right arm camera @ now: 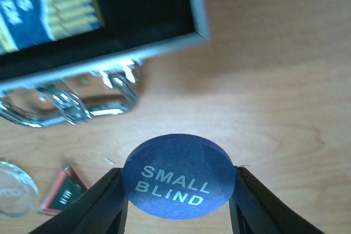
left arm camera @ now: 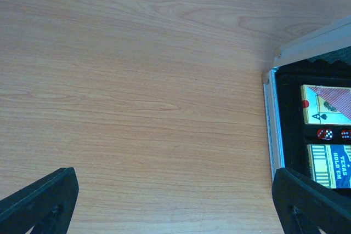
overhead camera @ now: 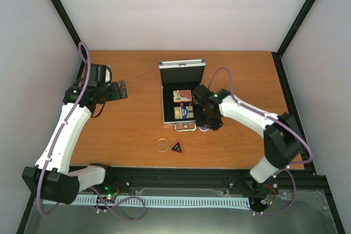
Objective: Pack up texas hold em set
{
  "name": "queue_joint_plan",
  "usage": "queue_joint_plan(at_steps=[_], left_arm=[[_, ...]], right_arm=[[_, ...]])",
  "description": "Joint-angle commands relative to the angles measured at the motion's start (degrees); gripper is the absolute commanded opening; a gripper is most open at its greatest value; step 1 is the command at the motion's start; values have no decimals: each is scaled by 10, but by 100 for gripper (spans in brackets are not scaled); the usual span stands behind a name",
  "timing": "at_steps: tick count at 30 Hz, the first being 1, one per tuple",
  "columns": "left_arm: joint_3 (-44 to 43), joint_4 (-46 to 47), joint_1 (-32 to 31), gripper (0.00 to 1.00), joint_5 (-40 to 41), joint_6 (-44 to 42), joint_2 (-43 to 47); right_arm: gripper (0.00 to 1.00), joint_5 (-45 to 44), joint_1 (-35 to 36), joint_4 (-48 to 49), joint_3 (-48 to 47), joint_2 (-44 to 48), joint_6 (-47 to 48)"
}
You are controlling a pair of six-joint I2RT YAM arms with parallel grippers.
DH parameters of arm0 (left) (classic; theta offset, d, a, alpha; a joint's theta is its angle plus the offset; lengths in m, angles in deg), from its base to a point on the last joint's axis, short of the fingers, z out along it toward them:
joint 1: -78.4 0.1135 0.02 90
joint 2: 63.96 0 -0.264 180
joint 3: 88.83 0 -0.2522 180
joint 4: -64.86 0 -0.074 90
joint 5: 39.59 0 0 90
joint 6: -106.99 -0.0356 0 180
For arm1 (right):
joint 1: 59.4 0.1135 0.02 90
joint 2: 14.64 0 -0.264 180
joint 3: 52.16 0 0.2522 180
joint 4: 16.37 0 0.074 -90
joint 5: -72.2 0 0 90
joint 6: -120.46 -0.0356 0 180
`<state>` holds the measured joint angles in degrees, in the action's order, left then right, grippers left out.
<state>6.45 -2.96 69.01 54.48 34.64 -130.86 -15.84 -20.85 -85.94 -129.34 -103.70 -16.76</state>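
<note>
Just in front of the open case (overhead camera: 182, 75), the blue disc (right arm camera: 179, 176) is clamped between the right fingers (right arm camera: 101, 204) over the worktop (overhead camera: 131, 124), apparently mid-packing and next needing a carry over the rim, while the left fingers (left arm camera: 44, 201) stand wide apart.

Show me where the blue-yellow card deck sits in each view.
Top external: blue-yellow deck, in the near half of the open case.
Left wrist: lower right edge.
Right wrist: top left corner.
Shared landmark: the case's silver rim.
</note>
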Motion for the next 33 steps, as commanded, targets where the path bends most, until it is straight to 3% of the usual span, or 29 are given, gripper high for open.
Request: queue_joint_plan(at_steps=[1,8,13,28,33], left_arm=[[-1,-4,-1,100,-7,0,13],[-8,-8,-1,100,-6,3,16],[-12,-13,-2,100,-7,3,18],[-9,-13,-1,100,-3,-3,10],[-8,-11,-1,100,-3,-4,6]], right_arm=[[30,-13,-3,16,-86,-76,22],[30,-29,-5,34,-237,-199,40],[29,-25,-5,40,-295,-258,48],[31,-58,-17,42,-274,-296,52],[41,-54,-20,39,-272,-307,57]])
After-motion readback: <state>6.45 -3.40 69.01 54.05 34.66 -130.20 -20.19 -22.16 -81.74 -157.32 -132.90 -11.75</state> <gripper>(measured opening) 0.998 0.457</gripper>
